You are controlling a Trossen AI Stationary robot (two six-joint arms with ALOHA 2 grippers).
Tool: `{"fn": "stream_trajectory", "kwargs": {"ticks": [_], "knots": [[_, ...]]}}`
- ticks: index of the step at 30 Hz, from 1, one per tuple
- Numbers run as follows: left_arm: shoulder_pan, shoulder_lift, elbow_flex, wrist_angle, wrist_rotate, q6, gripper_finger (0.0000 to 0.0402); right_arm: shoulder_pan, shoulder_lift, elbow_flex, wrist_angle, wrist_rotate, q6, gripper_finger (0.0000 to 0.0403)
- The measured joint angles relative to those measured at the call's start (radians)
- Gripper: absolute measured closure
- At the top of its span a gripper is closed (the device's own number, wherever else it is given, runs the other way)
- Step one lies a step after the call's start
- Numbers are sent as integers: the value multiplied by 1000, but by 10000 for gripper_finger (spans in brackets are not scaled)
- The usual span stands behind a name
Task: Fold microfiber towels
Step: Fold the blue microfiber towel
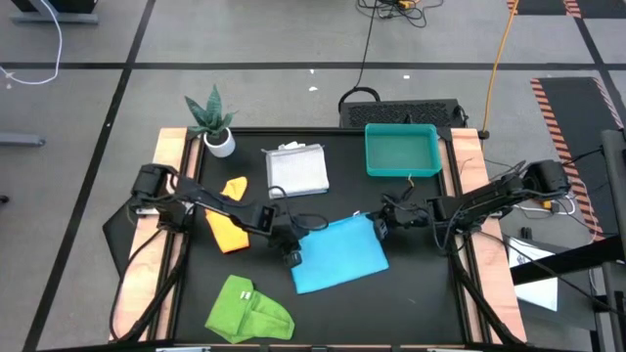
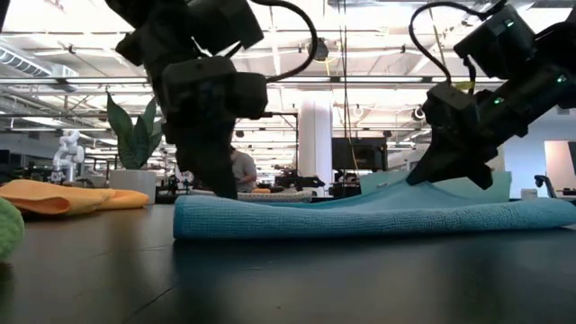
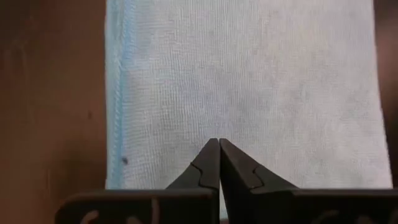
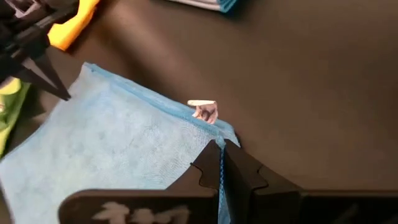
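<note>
Risk judged: light blue towel [image 1: 340, 254] slipping from the thin corner pinch of the right gripper [image 4: 220, 148] and falling back crooked, or dragging under the left gripper [image 3: 219, 144], pressed tip-down with fingers together at the opposite corner, gripping nothing visible. Lay near the middle of the table [image 1: 411, 303], toward its front edge; seemingly folded, soft, finely woven, stitched hem, one corner lifted.

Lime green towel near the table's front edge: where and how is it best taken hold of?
Probably pinch the lime green towel at its left corner, coming from above: it lies crumpled, bunched toward its right, and that corner looks flattest. The left gripper is nearer.
</note>
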Motion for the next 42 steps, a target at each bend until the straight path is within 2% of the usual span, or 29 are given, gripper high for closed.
{"fn": "stream_trajectory", "kwargs": {"ticks": [5,9,13,17,19,21,22,25,29,33,39,42], "knots": [[4,18,0,-26,4,-6,398,-18,52,1,50,-2,-29,387],[5,16,1,-35,3,-2,400,-34,58,0,59,-2,-26,340],[4,16,1,-37,3,-1,399,-89,13,0,43,-13,-54,285],[10,10,1,-36,8,9,400,-145,-88,0,-16,-162,-82,244],[17,-14,0,-32,22,24,399,-118,-139,0,-31,-259,-52,239],[25,-46,0,-9,27,52,400,-27,-174,0,-41,-281,1,246],[29,-62,0,-1,27,65,400,34,-179,1,-39,-257,33,254],[47,-94,1,46,21,106,400,244,-169,13,-66,-105,150,294],[72,-68,2,50,7,147,400,444,-120,83,-195,66,277,383],[90,-3,0,69,44,168,401,494,-62,139,-338,84,430,396],[92,58,0,73,72,181,401,541,43,157,-304,75,528,402],[92,68,1,77,72,178,401,542,93,157,-309,33,546,402]]}}
